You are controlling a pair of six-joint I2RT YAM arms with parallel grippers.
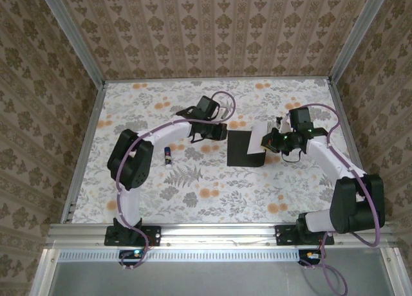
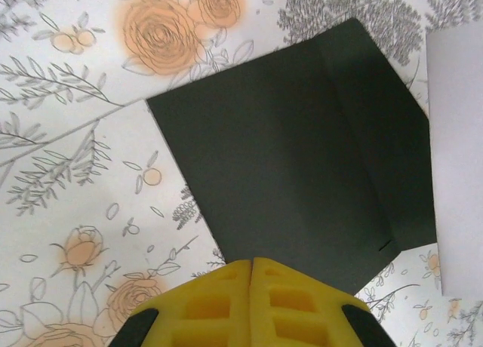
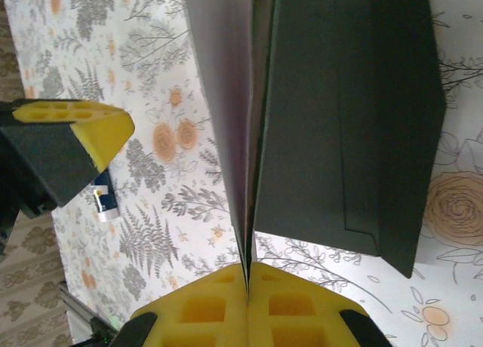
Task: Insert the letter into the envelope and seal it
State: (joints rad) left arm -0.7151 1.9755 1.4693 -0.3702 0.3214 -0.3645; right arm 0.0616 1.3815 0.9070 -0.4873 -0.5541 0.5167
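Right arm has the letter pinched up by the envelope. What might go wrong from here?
1. The letter stands on edge in the shut jaws of the right gripper; thin paper may buckle against the envelope instead of entering.
2. The left gripper is shut beside the envelope, apparently holding nothing, so the envelope could slide when pushed.

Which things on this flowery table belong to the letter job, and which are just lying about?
In the job: the letter, pinched by the right gripper; the black envelope, flat on the table.
Lying about: the glue stick, untouched, though it might serve for sealing.
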